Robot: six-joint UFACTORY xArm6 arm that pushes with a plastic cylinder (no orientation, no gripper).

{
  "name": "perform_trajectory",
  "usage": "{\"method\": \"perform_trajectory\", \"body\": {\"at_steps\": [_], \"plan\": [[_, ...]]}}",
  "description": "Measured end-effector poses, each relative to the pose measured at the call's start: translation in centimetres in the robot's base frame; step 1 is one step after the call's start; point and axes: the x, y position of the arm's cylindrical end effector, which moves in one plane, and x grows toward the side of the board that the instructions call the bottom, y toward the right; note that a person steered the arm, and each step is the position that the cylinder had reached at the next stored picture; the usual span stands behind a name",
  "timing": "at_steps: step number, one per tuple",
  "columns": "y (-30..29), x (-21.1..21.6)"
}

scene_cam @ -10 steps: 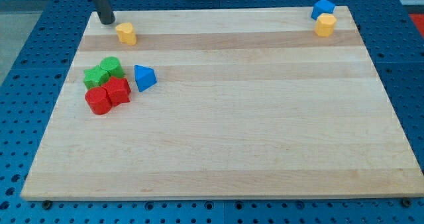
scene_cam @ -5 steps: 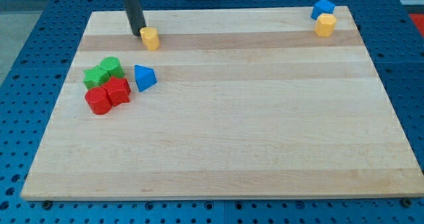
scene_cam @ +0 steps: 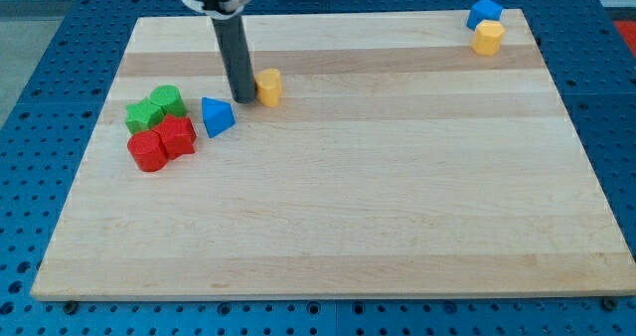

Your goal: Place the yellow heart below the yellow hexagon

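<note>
The yellow heart (scene_cam: 268, 85) lies on the wooden board (scene_cam: 328, 227), left of centre in its upper part. My tip (scene_cam: 243, 98) is on the board right against the heart's left side, between it and the blue triangle (scene_cam: 216, 115). The yellow hexagon (scene_cam: 487, 38) sits at the board's top right corner, far from the heart, touching a blue block (scene_cam: 484, 12) just above it.
A cluster at the view's left holds two green blocks (scene_cam: 155, 107) and two red blocks (scene_cam: 162, 142), next to the blue triangle. Blue perforated table surrounds the board.
My tip has moved right and down the view from the top left corner, pushing the yellow heart along with it toward the right and down. The other blocks have not moved.
</note>
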Motion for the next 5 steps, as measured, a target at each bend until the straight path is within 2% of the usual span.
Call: {"method": "perform_trajectory", "body": {"at_steps": [1,4,5], "plan": [[2.8,1.6],[-0.2,-0.8],[2.6,-0.8]]}}
